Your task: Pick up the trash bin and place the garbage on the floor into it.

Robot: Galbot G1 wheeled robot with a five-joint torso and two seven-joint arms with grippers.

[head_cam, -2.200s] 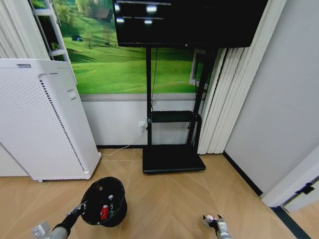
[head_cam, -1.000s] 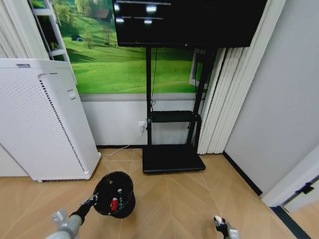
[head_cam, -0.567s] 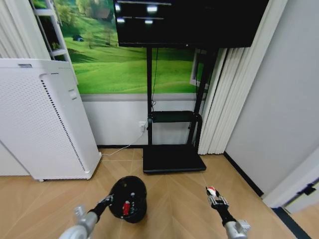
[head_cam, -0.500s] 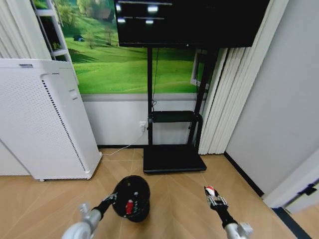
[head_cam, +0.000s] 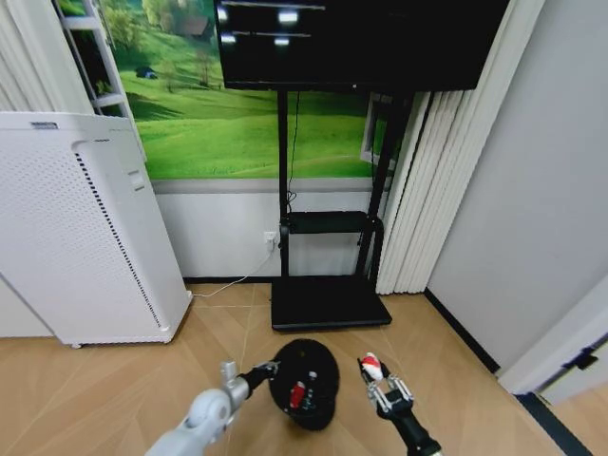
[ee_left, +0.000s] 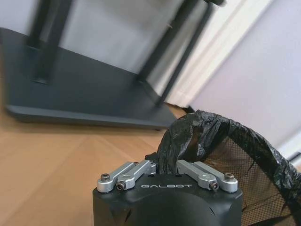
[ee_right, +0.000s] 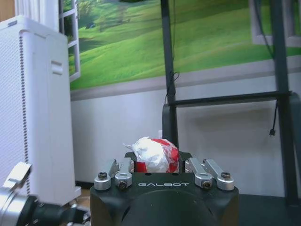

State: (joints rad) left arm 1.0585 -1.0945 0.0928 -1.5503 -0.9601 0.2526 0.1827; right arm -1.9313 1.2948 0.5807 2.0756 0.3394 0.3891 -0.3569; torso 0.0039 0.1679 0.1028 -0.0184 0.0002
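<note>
The trash bin [head_cam: 305, 382] hangs above the floor [head_cam: 114, 380], just ahead of the TV stand's base [head_cam: 328, 302], its rim clamped in the closed left pincer [head_cam: 267, 370]; its mouth tilts toward the head camera, showing red litter [head_cam: 297, 394] inside. Just beside it, the right pincer [head_cam: 376, 382] is closed on a crumpled red-and-white packet [ee_right: 153, 154], which the right wrist view shows sticking up between the fingers.
</note>
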